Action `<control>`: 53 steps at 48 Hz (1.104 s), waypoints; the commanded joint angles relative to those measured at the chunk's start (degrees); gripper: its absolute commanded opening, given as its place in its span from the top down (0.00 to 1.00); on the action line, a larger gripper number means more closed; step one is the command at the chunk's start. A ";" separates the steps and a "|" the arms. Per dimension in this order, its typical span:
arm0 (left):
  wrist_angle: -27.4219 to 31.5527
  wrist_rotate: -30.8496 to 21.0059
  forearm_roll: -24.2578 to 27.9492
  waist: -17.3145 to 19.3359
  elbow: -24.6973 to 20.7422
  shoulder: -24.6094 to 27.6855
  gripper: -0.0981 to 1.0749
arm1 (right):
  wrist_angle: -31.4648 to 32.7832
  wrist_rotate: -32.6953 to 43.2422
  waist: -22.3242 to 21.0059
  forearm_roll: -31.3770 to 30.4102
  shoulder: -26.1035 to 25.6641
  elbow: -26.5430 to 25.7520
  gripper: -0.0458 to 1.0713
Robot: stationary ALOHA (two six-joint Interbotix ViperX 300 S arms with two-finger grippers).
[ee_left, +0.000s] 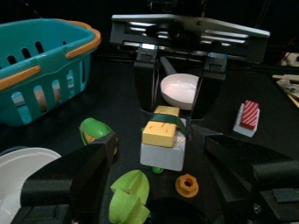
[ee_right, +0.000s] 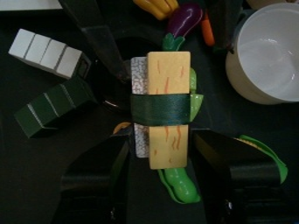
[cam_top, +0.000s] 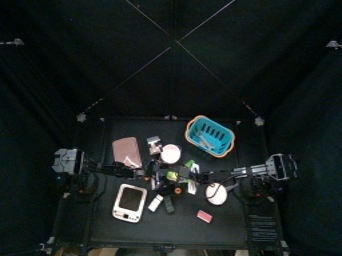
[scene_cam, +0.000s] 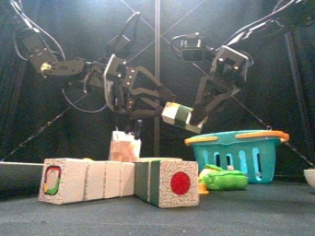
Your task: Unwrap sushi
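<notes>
The right gripper [ee_right: 163, 144] is closed on the sushi [ee_right: 162, 103], a yellow egg-topped block on white rice with a dark green band wrapped across its middle. In the front view the piece [scene_cam: 181, 113] hangs tilted in the air above the table, clear of everything below. The wrap is still in place around it.

The left gripper [ee_left: 163, 166] faces the sushi from the other side with its jaws spread wide and nothing between them (the left wrist view shows the piece [ee_left: 162, 140] sitting in the gap ahead, but whether either finger touches it cannot be told).

Below, the teal basket [scene_cam: 244, 152] with its orange rim stands on the table's right side in the front view. A green toy vegetable [scene_cam: 222, 178] lies just in front of it, partly hidden behind the large sushi-patterned blocks [scene_cam: 117, 180] in the foreground. A white bowl [ee_right: 271, 52] shows in the right wrist view, cut at the edge, and a small purple eggplant [ee_right: 184, 19] lies near it.

From above, the two arms meet in the middle of the table [cam_top: 234, 230] and crowd it; the small items under them are too tiny to name. A white tray [cam_top: 128, 202] and a pink board [cam_top: 127, 151] lie on the left side.
</notes>
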 commanded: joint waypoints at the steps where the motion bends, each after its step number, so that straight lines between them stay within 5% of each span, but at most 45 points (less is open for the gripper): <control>1: -0.53 0.00 1.23 -0.18 -1.49 0.00 0.08 | -0.44 0.00 0.18 -0.35 -0.53 -1.67 0.33; 53: -0.26 -0.18 3.69 -0.53 -3.96 4.75 0.08 | -0.44 -0.09 0.79 -0.79 1.41 -3.52 0.33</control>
